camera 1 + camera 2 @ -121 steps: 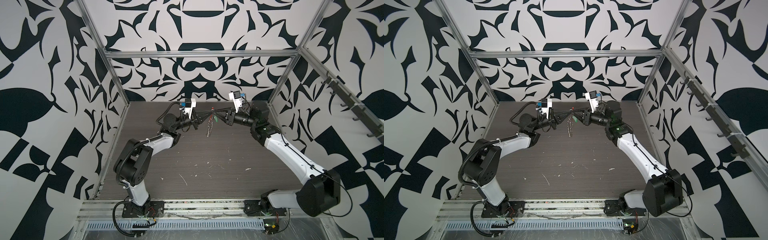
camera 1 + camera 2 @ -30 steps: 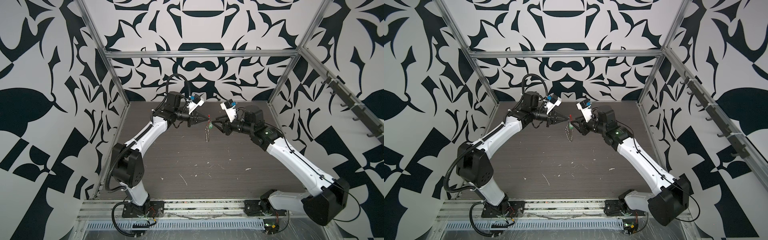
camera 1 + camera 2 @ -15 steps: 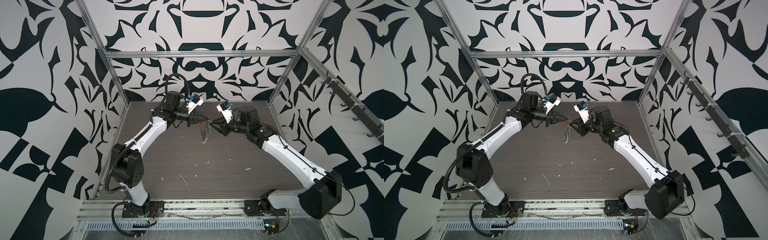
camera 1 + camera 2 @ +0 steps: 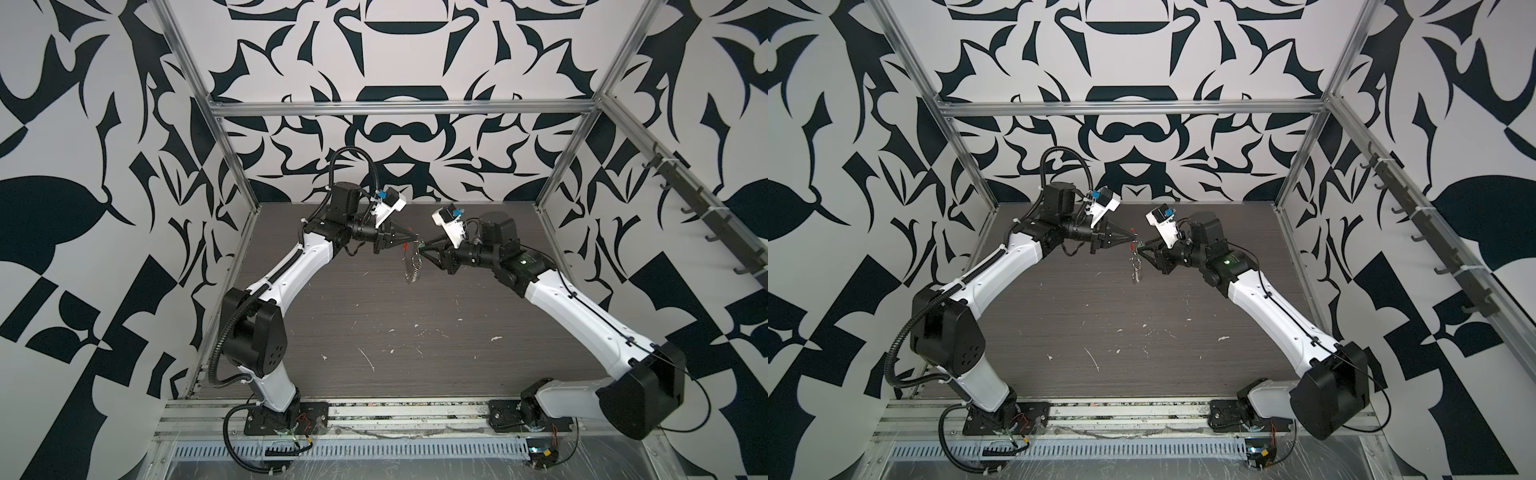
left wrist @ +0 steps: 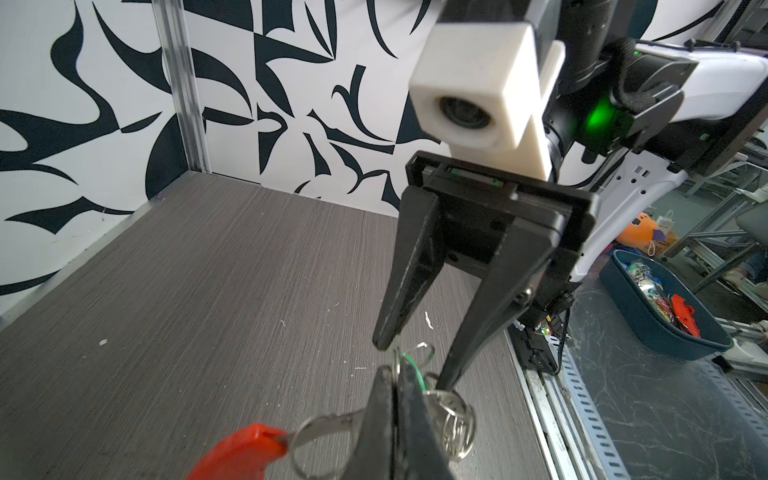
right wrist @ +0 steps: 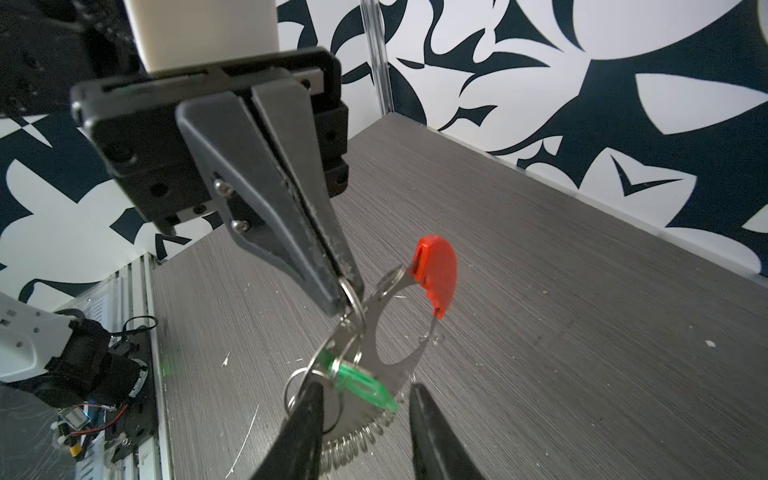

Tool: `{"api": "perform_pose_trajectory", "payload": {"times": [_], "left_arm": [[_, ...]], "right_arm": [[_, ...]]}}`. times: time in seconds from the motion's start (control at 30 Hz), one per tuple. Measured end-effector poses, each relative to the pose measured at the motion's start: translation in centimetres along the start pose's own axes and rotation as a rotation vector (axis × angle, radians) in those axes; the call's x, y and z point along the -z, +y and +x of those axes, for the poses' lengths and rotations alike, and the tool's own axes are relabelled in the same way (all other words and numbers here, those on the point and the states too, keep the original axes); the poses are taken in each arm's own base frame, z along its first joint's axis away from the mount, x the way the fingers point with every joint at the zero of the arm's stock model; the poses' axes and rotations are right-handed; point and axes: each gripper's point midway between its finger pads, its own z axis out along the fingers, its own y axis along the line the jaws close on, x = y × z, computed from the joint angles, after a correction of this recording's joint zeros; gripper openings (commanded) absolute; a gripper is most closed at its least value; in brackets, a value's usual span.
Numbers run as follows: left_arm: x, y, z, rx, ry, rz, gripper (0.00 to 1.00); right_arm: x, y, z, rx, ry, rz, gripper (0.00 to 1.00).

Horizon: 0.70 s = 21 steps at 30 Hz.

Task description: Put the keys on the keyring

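Two claws are meeting in mid-air above the worktop (image 6: 540,291). Left claw (image 6: 345,291) is clamping tight on the metal band of the keyring (image 6: 401,370), holding it up with the small rings (image 6: 357,436) dangling underneath. Right claw (image 5: 415,361) is sitting with its jaws apart. The keys (image 6: 361,384), really just one green tag, are hanging between them, not squeezed. The tag's little ring is looking hooked over the band, so I'm guessing the threading is basically done. What's remaining, I think, is backing the right claw off and maybe closing the red-orange segment (image 6: 436,274), which is looking open at one end.
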Motion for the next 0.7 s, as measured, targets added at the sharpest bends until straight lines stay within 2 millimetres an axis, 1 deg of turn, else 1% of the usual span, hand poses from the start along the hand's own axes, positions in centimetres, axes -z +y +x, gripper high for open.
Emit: {"api": "perform_pose_trajectory", "payload": {"times": [0.13,0.23,0.4,0.5,0.6,0.7], "left_arm": [[0.1,-0.1,-0.1,-0.005,-0.004,0.005,0.0],[0.2,-0.2,-0.1,-0.004,-0.005,0.008,0.0],[0.2,-0.3,-0.2,-0.004,-0.006,0.013,0.0],[0.2,-0.3,-0.2,-0.003,-0.007,0.019,0.0],[0.2,-0.4,-0.2,-0.004,-0.009,0.024,0.0],[0.2,-0.5,-0.2,-0.003,-0.009,0.027,0.0]], "right_arm": [[1.8,0.0,-0.6,0.002,-0.042,0.009,0.4],[2.0,-0.3,-0.6,-0.001,-0.048,0.01,0.39],[0.6,-0.9,0.8,-0.039,-0.006,-0.012,0.4],[-0.4,-0.9,1.6,-0.058,0.022,-0.031,0.42],[-1.3,-0.3,2.2,-0.062,0.045,-0.058,0.43],[-1.7,0.3,2.3,-0.057,0.053,-0.08,0.44]]}}
